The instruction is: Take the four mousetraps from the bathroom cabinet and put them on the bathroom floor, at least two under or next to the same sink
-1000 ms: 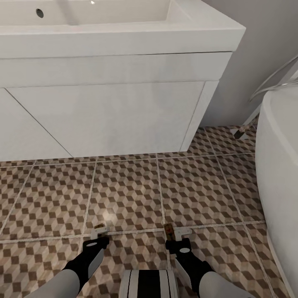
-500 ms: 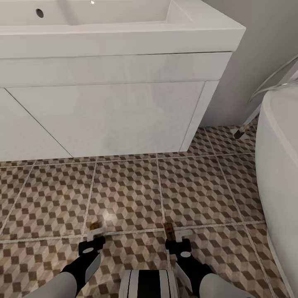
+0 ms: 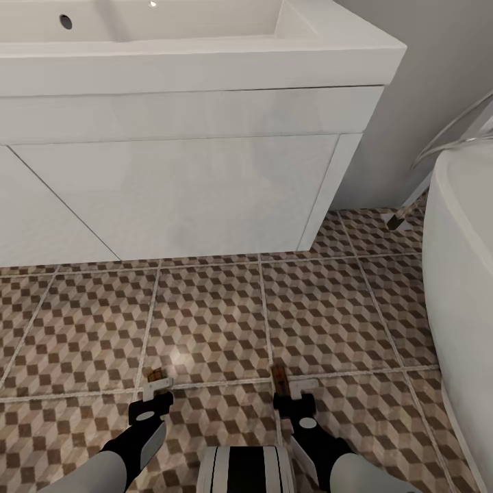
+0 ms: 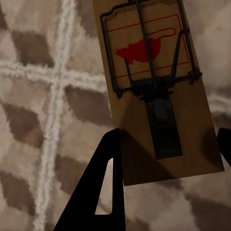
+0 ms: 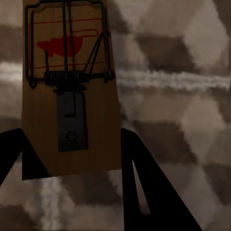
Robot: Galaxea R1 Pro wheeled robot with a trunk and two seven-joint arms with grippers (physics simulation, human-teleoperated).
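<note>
Two traps at floor level in front of the sink (image 3: 205,137), one per gripper. Left gripper (image 3: 159,392) at about 7 o'clock in the head view, fingers either side of the left trap (image 4: 156,91); in the left wrist view, one finger (image 4: 103,187) touching the board's edge, so pinching it. Right gripper (image 3: 293,392) at about 5 o'clock, likewise pinching the right trap (image 5: 70,91), dark fingers flanking the board's near end.

Changed over the last second: left gripper pulled back a little toward 6 o'clock and swung slightly; right gripper and trap almost unchanged. Sink and tub (image 3: 465,274) unmoved, so camera steady.

Meaning, as a judgement: both traps low over the floor (image 3: 205,315), near the sink but a tile short of it. Contact with the tiles not clear. Release looks close; a nudge toward 12 o'clock would make "next to the sink" safer.
</note>
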